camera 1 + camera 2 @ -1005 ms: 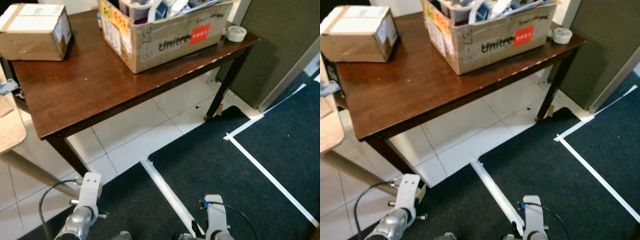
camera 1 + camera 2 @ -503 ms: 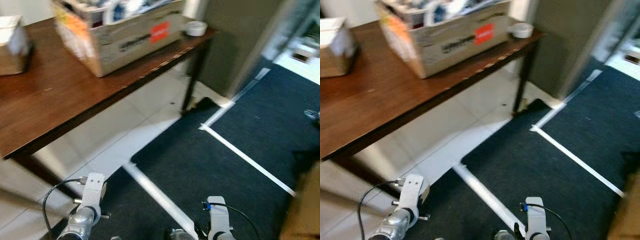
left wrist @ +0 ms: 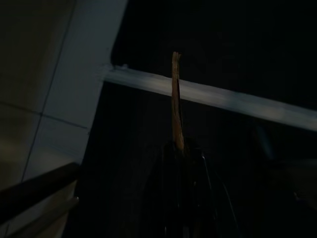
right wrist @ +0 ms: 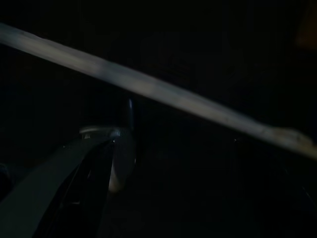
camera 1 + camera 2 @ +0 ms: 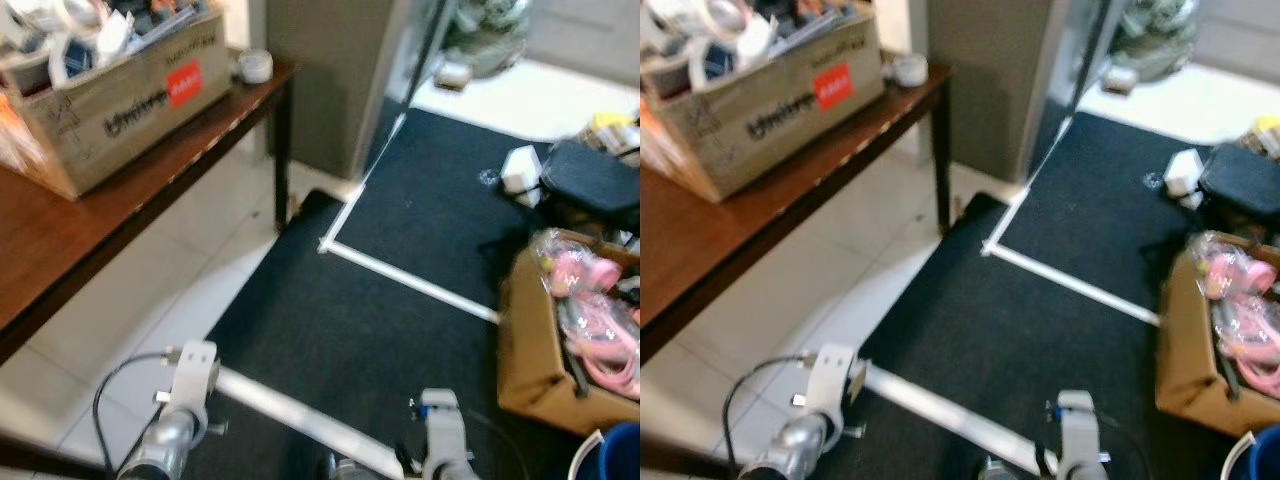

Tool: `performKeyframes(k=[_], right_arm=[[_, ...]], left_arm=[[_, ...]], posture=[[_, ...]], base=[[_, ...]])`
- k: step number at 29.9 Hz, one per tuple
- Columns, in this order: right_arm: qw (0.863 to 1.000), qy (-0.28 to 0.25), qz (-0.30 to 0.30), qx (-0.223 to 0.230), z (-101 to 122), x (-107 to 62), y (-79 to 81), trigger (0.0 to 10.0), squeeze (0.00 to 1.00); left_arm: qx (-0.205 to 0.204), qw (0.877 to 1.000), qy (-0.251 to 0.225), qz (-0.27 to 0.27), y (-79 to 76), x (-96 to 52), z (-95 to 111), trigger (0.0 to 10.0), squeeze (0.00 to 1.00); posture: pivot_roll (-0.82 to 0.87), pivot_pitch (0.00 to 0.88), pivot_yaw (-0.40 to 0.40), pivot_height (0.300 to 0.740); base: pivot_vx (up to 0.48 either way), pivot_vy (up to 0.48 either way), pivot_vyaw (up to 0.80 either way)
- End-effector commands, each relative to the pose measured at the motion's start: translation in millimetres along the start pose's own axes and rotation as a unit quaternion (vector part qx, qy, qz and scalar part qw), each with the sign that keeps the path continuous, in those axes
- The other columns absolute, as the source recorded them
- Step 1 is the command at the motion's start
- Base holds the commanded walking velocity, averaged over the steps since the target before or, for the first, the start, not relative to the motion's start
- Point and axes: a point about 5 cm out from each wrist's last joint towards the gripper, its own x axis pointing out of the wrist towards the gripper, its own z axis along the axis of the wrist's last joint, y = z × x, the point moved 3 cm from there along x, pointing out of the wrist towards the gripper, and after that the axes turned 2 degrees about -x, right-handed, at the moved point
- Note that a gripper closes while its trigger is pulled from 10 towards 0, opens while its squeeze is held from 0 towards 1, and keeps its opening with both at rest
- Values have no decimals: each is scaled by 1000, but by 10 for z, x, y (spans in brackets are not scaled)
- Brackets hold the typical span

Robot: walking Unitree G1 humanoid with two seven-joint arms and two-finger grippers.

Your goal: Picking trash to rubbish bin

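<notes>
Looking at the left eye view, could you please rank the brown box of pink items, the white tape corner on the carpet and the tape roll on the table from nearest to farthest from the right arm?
1. Brown box, just right of the right arm.
2. White tape corner, ahead on the carpet.
3. Tape roll, far left on the table corner.

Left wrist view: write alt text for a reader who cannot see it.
Dim shot along the left gripper, shut on a thin brown flat scrap seen edge-on. Below lie dark carpet, a white floor strip and pale tiles.
</notes>
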Motion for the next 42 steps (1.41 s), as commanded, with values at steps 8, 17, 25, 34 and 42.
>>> performKeyframes(k=[8, 17, 25, 34, 42], right_arm=[[999, 24, -20, 7, -83, -20, -129, 10000, 0], [1000, 28, -12, 3, -72, -9, -94, 10000, 0], [999, 29, -15, 5, -76, -10, -112, 10000, 0], [999, 33, -17, 7, -86, -11, -122, 10000, 0], [999, 29, -13, 3, -79, -9, -102, 10000, 0]], left_arm=[[-25, 1000, 12, 13, 12, 0, -54, 10000, 0], [-29, 999, 9, 17, 51, -2, -39, 10000, 0], [-23, 1000, 14, 14, 49, -11, -74, 10000, 0], [-27, 999, 12, 15, 43, -8, -66, 10000, 0], [-35, 999, 2, 22, 78, -13, -40, 10000, 0]], posture=[[60, 111, -9, 740], [76, 115, -14, 740], [74, 116, -14, 740], [82, 123, -18, 740], [84, 122, -16, 740]], base=[[0, 0, -700], [0, 0, -356], [0, 0, -800], [0, 0, -800], [0, 0, -700]])
